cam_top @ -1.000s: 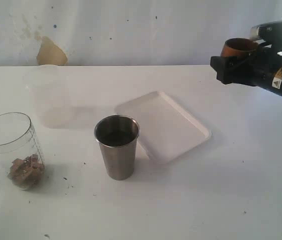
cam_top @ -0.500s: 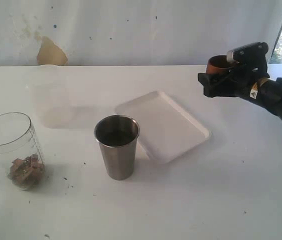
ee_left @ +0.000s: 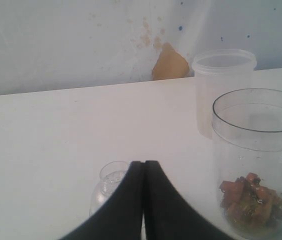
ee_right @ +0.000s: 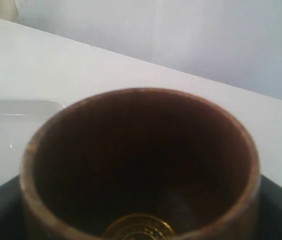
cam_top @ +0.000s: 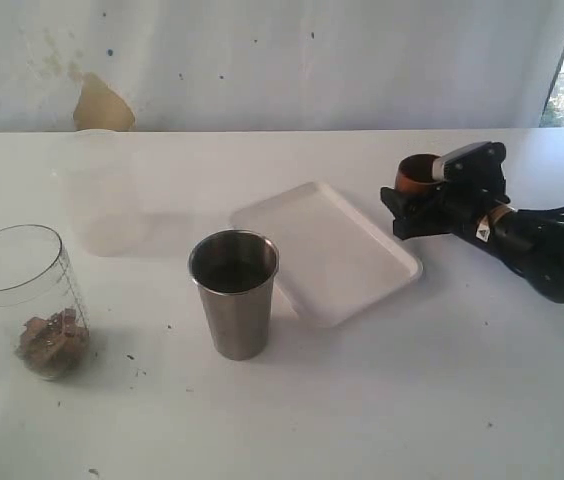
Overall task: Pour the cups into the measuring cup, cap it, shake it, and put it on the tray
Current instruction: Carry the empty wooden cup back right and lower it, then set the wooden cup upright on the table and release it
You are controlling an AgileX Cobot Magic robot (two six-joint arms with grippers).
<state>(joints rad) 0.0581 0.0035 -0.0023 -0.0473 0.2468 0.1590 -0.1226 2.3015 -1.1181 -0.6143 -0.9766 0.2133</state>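
1. Seemingly emptied, the small round-bellied reddish-brown wooden cup [cam_top: 414,178] is clamped upright in the right gripper [cam_top: 414,205], low and just beside the flat white rectangular tray [cam_top: 362,270], not on it.
2. Left gripper [ee_left: 144,172]: jaws together on nothing, well apart from the tray, near the clear graduated plastic measuring cup [cam_top: 24,290], which holds brownish chunks.
3. Tall tapered stainless-steel tumbler [cam_top: 234,310] stands upright just beside the tray, probably unpoured.
4. Remaining, I judge: that pour, capping, shaking, placing on the tray.

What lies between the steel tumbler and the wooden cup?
The white tray lies between the steel tumbler and the wooden cup, as the exterior view shows.
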